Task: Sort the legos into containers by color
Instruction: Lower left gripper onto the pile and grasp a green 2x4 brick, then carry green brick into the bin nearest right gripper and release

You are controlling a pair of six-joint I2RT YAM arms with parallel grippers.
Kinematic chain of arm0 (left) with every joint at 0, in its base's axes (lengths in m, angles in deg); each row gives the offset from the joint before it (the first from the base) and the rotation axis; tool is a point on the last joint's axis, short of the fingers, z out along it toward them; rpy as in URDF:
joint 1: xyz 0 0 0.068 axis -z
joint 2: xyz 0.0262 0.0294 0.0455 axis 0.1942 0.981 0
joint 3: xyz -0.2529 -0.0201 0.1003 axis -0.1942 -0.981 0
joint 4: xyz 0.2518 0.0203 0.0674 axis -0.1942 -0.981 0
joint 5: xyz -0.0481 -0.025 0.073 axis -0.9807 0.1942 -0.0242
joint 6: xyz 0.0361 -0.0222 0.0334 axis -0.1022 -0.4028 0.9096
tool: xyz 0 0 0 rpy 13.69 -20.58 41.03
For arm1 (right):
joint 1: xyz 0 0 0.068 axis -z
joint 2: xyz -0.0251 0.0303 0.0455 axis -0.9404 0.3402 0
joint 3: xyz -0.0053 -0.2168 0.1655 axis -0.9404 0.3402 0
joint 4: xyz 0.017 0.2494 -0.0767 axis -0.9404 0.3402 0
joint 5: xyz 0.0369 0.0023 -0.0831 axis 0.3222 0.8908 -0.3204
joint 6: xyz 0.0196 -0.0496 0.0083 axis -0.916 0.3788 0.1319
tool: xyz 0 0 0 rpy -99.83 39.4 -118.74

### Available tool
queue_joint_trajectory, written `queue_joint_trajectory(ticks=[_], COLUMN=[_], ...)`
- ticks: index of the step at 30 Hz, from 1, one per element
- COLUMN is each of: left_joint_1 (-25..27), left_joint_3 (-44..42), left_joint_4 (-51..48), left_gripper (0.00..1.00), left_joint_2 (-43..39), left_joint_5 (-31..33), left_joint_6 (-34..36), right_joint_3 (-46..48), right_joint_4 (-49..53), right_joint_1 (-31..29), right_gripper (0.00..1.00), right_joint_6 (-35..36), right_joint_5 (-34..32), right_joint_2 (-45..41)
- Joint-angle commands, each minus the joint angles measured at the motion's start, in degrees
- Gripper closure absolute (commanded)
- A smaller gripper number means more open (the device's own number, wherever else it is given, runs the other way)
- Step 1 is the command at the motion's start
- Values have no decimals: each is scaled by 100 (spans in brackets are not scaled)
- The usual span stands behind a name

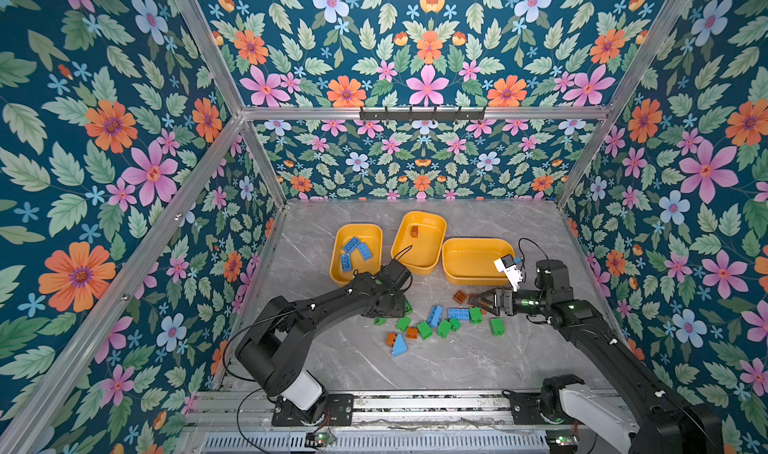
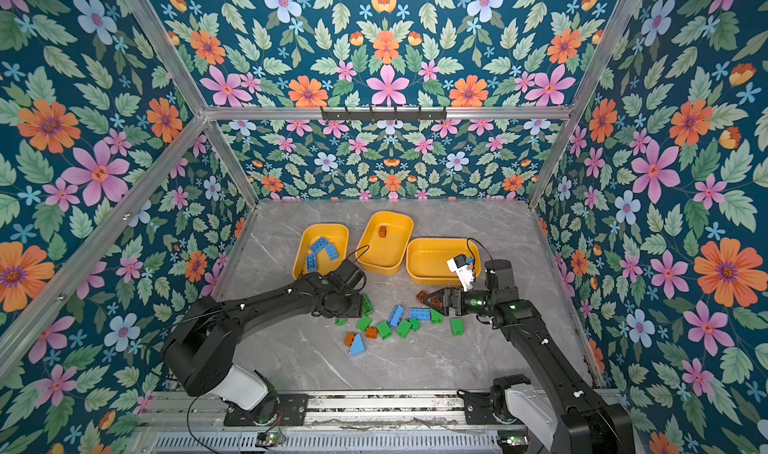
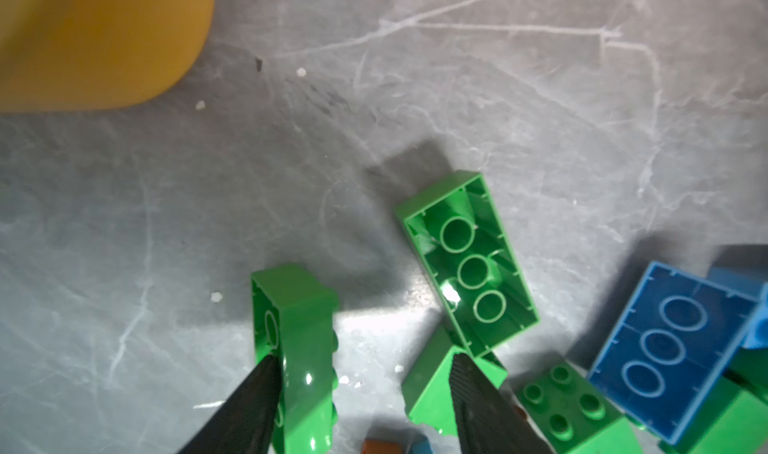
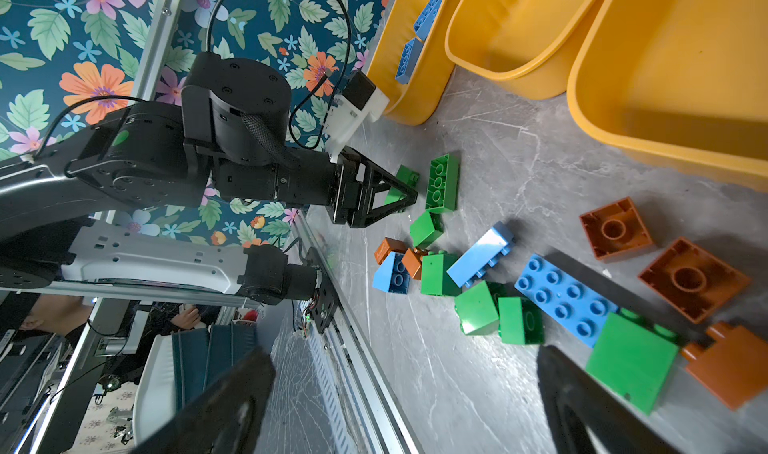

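Loose legos lie mid-table: green bricks (image 1: 424, 330), a blue plate (image 1: 458, 313), a blue wedge (image 1: 399, 345) and brownish orange bricks (image 1: 460, 296). My left gripper (image 3: 363, 360) is low over the pile's left end, open. A green brick on its side (image 3: 299, 339) rests against one finger, and the other finger overlaps a second green brick (image 3: 432, 381). My right gripper (image 1: 478, 302) hovers wide open at the pile's right end, holding nothing. The left container (image 1: 370, 231) holds three blue bricks (image 1: 356, 250), the middle container (image 1: 419, 252) one orange brick (image 1: 414, 231), and the right container (image 1: 469, 260) is empty.
The three tubs stand side by side behind the pile, close to both wrists. Aluminium frame posts (image 1: 266, 248) and floral walls close in the table's sides. A metal rail (image 1: 415, 406) with the arm bases runs along the front edge.
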Motion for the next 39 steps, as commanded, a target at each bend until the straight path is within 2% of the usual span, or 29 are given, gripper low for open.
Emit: queue_joint_trajectory(ticks=[1,6,10,15,17,23,31,34,39], left_joint_1=[67,198,220,218,211,212,210,200,176], left_joint_3=[55,404,343,675,689,156,32,32,141], left_joint_4=[120,-233,-173,-917,-1020,-575,-183,-160,-229], left_gripper=[33,33,33,32,32,36,40,45,64], left_joint_2=[40,102,82,97,120,174,435,572,512], left_joint_5=[-195,20,-89,578,624,415,279,361,500], left_joint_6=[-111,-28,-80,193,280,150,237,299,317], right_joint_3=[7,24,25,16,20,33,38,42,3], right_joint_4=[-103,-121,-169,-200,-218,-317,-239,-240,-107], right_joint_1=[1,-1,0,-7,-2,-1,-4,-5,-4], right_gripper=[1,1,1,1,1,1,1,1,1], right_joint_6=[17,-4,-14,-13,-8,-81,-52,-67,-8], right_joint_5=[113,105,124,147,174,180,171,172,91], right_joint_2=[-2,-6,41,89,132,156,121,95,30])
